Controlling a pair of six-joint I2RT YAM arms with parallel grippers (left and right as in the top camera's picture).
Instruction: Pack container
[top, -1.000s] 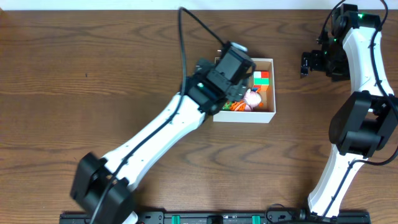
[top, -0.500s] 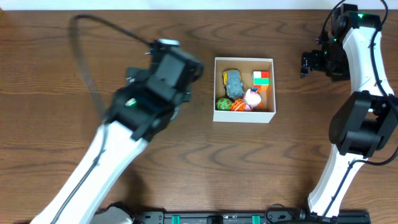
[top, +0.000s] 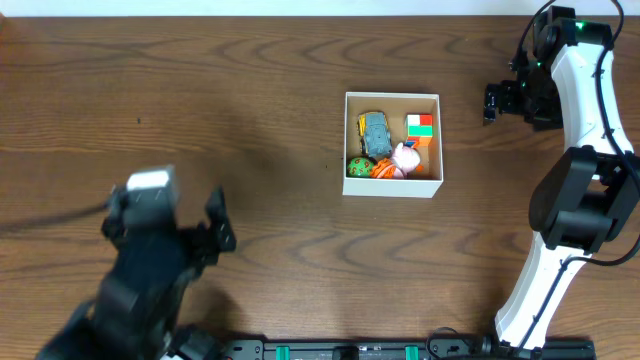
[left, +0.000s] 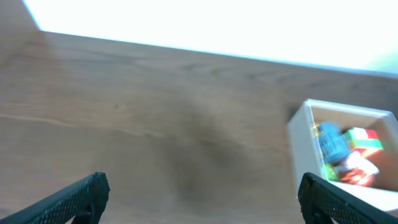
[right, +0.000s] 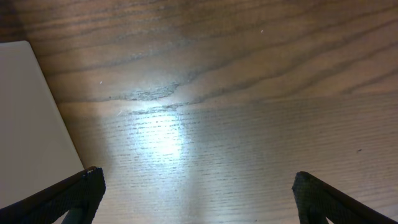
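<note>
The container (top: 392, 189) is a square white box at the table's centre right. It holds a grey and yellow toy car (top: 374, 133), a colour cube (top: 421, 124), a green ball (top: 358, 166) and a pink-white toy (top: 404, 157). My left gripper (top: 165, 212) hangs blurred over the lower left of the table, far from the box, open and empty. In the left wrist view the container (left: 301, 143) lies off to the right of the left gripper (left: 202, 186). My right gripper (top: 490, 104) stands open just right of the box. The container's white wall (right: 31, 124) shows beside the right gripper (right: 199, 183).
Bare brown wood lies under both grippers. The table's far edge (left: 186, 46) meets a bright white background. The right arm (top: 580, 180) runs down the right side of the table.
My left arm has pulled away from above the container, down and to the lower left, uncovering the toys inside. The right arm has not moved.
</note>
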